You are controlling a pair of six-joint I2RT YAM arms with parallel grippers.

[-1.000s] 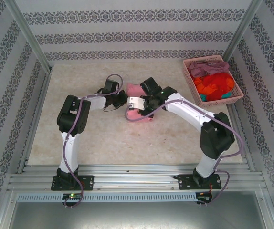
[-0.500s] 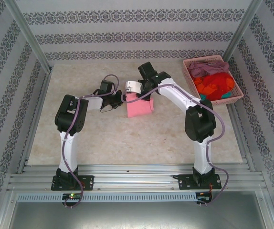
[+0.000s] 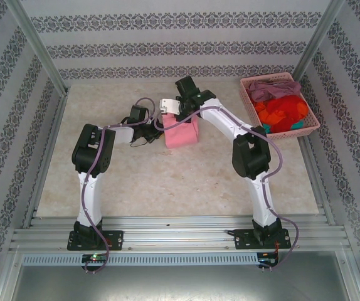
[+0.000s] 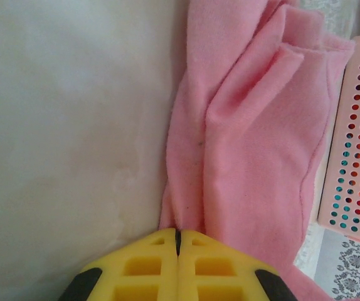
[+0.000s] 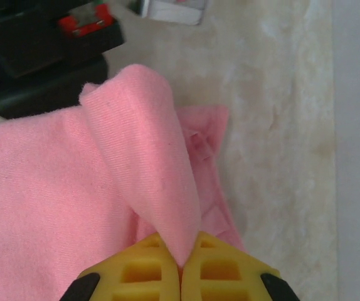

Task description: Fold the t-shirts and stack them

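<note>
Light pink t-shirt (image 3: 183, 135) on the worktop (image 3: 136, 182) — gripped by both tools.
Nearest, the left tool (image 4: 177, 237) is closed tight, its yellow pads meeting on the shirt's left edge, low against the worktop. The right tool (image 5: 181, 262) reaches from the far side, likewise closed, pinching a raised fold of the same shirt that rises to a rounded peak. The shirt lies bunched into a compact block near the middle of the worktop, layered in long creases, between the two tools. Farther off, at the far right corner, stands a pink basket (image 3: 250, 108) well apart from the shirt — holding a dusty mauve shirt (image 3: 271, 88) at its back, orange-red shirts (image 3: 283, 113) heaped in the middle and teal cloth (image 3: 300, 125) at the near end.
</note>
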